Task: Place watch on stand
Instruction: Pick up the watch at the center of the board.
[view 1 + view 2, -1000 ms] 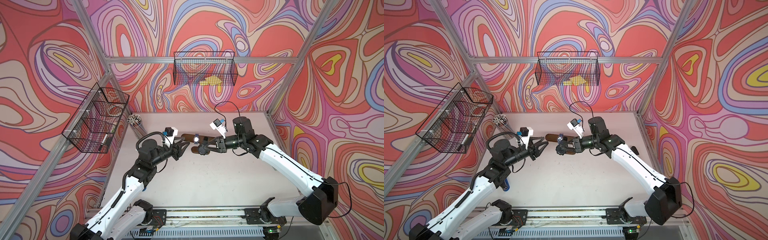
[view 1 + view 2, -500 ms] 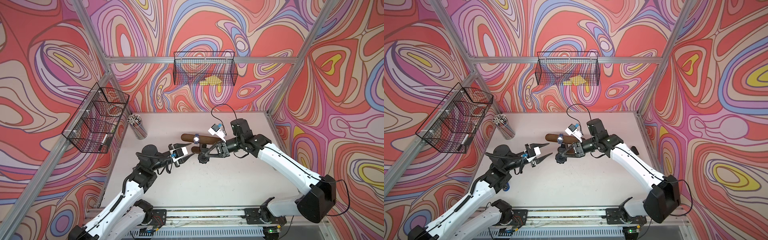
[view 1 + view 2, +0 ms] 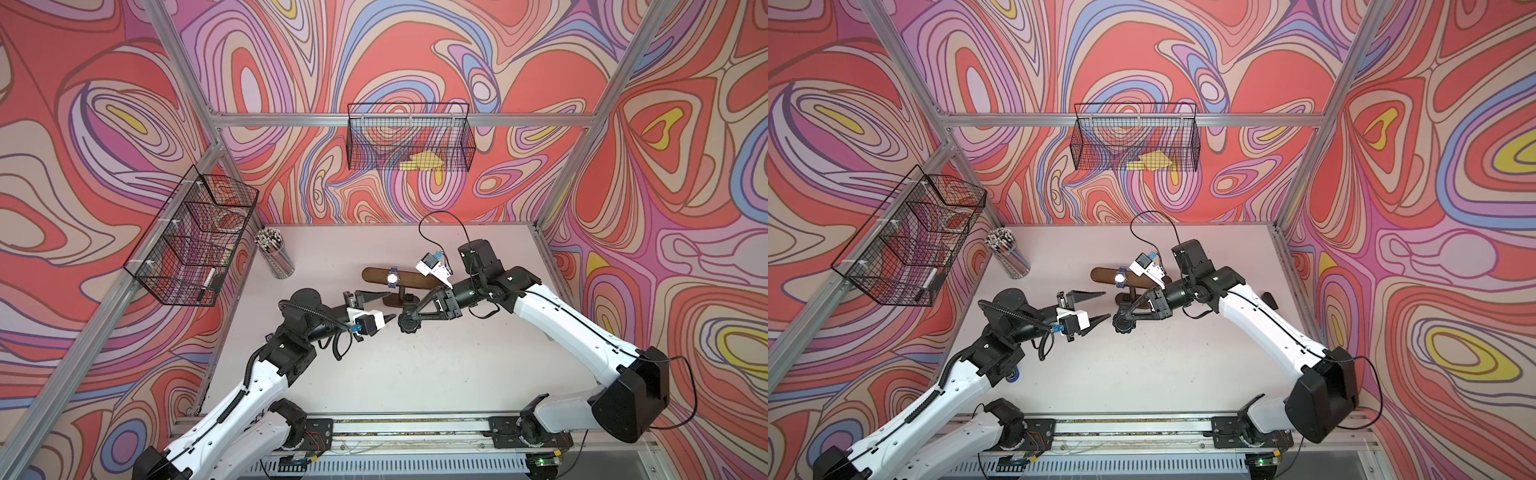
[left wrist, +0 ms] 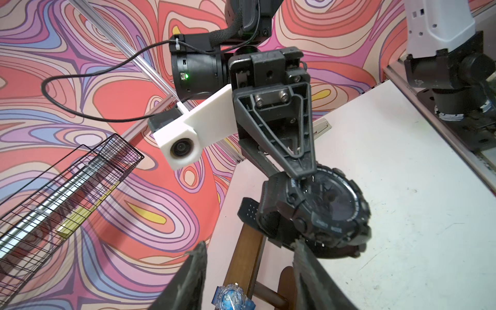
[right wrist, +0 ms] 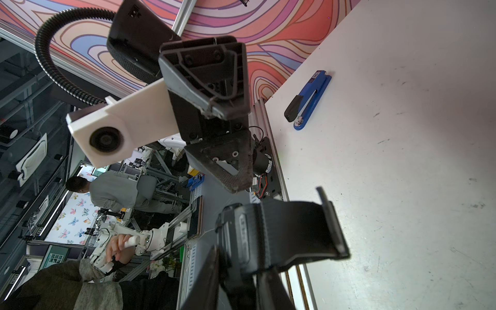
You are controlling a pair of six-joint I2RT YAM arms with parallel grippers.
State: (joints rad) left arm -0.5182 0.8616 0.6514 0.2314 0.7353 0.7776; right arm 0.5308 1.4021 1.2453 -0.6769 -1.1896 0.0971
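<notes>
The table [image 3: 415, 374] carries the stand [image 3: 374, 275], with a pen cup [image 3: 276, 257] far left. Just near of the stand, the right end effector [image 3: 413, 316] clamps the black watch [image 4: 322, 209]. The left end effector [image 3: 1105, 305] is spread apart and empty. A blue watch [image 3: 392, 277] (dial up) occupies the bar. The right wrist view shows a stapler [image 5: 308, 100].

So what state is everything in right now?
Stand, upright.
Blue watch, wrapped round the stand's bar.
Black watch, gripped, not yet on the stand.
Right gripper, jaws shut on the black watch.
Left gripper, jaws open, empty.
Stapler, closed, lying flat.
Pencil cup, upright, full.
</notes>
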